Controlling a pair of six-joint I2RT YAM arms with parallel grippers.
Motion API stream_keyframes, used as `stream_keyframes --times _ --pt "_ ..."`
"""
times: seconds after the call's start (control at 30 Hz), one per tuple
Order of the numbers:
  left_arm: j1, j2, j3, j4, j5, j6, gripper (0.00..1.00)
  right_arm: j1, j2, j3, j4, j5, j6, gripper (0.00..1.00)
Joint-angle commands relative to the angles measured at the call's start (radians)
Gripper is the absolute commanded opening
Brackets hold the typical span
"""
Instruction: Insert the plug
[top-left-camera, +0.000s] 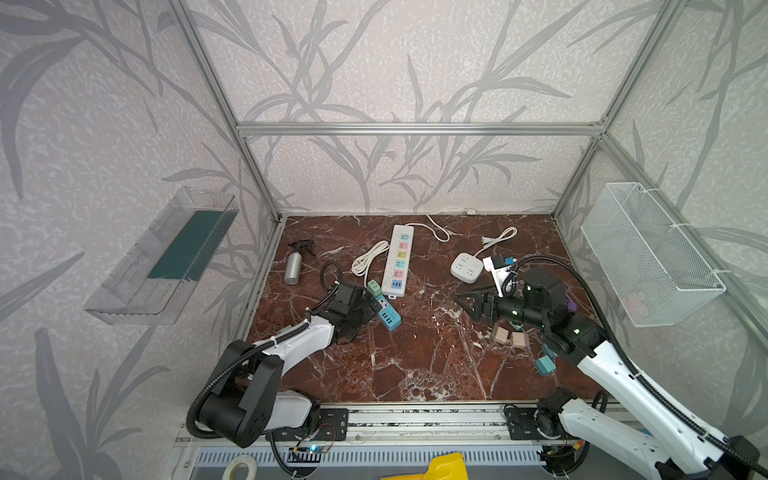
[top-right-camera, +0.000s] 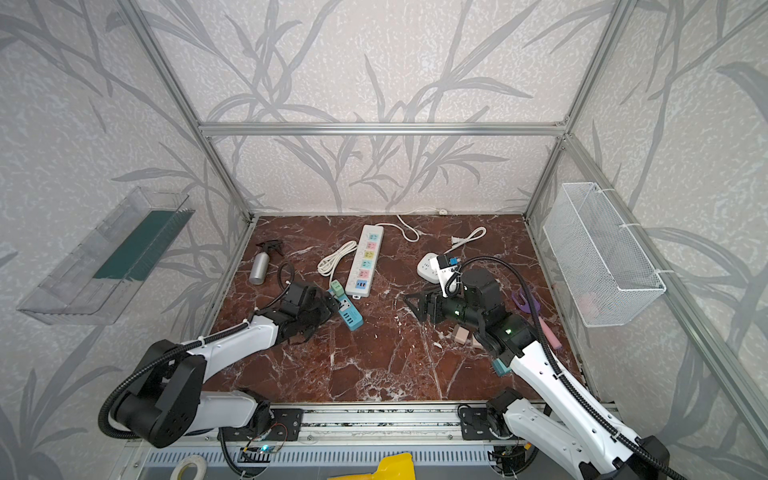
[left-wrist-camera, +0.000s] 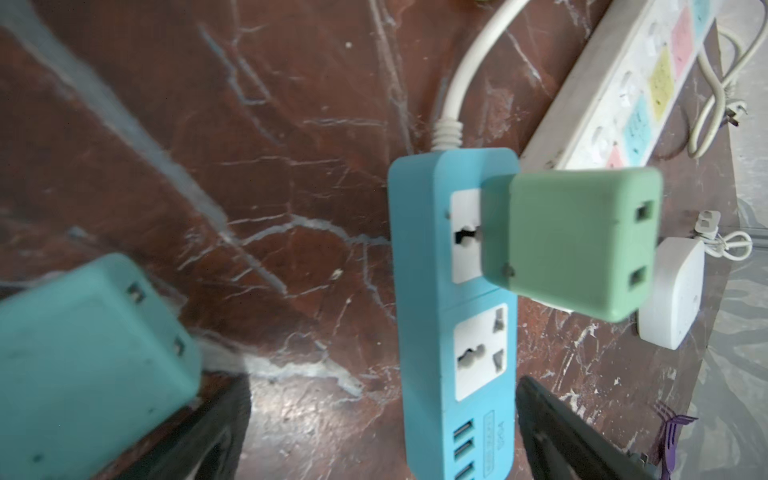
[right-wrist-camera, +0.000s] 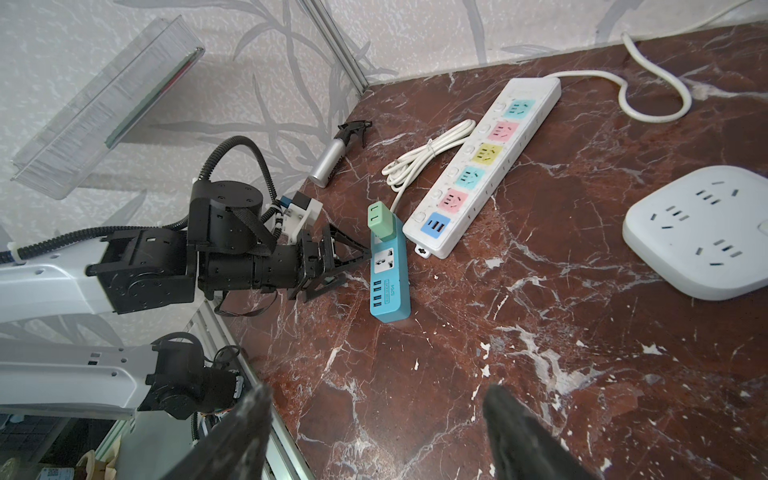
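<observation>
Tabletop (top-left-camera: 415, 365) = red-brown marble slab, all items sit on it. Left gripper (right-wrist-camera: 356, 268) is low over the slab on the left side, jaws spread wide, nothing btwn them. One tip is at the long edge of the blue strip (top-left-camera: 388, 316); can't tell if it touches. Right gripper (top-left-camera: 467, 305) hangs mid-table pointing toward the left side, jaws apart, empty, well apart from both strips. White multi-colour strip (top-left-camera: 398, 259) runs toward the back wall, near end just beside the blue strip. White hub (top-left-camera: 466, 268) sits behind the right gripper. Spray bottle (top-left-camera: 294, 266) lies on its side near the left edge. Green plug (left-wrist-camera: 569, 241) stands on the blue strip's end socket, cord end, slightly tilted. Can't tell if fully seated. It's clear of both grippers.
</observation>
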Motion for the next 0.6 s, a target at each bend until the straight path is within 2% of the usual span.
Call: stream_keyframes --times 0.0,0.13,0.17,0.2,0.23,0.27,0.33,0.37,0.47,0.57 --pt "-0.003 -0.056 0.073 -0.076 -0.042 0.100 0.99 0.006 0.003 0.042 -0.020 0.017 -0.001 0.79" --pt "-0.003 -0.158 0.124 -0.236 -0.202 0.252 0.99 0.018 0.048 0.046 -0.033 0.050 -0.004 0.74" --pt "0.000 -0.187 0.123 -0.262 -0.259 0.285 0.99 0.025 0.077 0.059 -0.054 0.073 -0.013 0.69" --pt "0.000 -0.212 0.118 -0.294 -0.320 0.287 0.97 0.041 0.103 0.073 -0.077 0.096 -0.025 0.60" --pt "0.008 -0.237 0.104 -0.297 -0.352 0.296 0.90 0.057 0.134 0.089 -0.101 0.110 -0.042 0.51" --pt "0.023 -0.259 0.093 -0.302 -0.359 0.304 0.83 0.071 0.159 0.099 -0.114 0.133 -0.050 0.46" --pt "0.068 -0.273 0.083 -0.331 -0.331 0.279 0.77 0.084 0.188 0.104 -0.128 0.171 -0.014 0.46" --pt "0.097 -0.267 0.073 -0.329 -0.288 0.282 0.79 0.085 0.195 0.095 -0.112 0.159 0.006 0.49" --pt "0.179 -0.185 0.052 -0.287 -0.163 0.317 0.93 0.088 0.194 0.050 -0.041 0.108 0.025 0.59" --pt "0.209 -0.065 0.065 -0.260 -0.074 0.341 0.99 0.088 0.192 0.021 0.004 0.101 0.017 0.67"
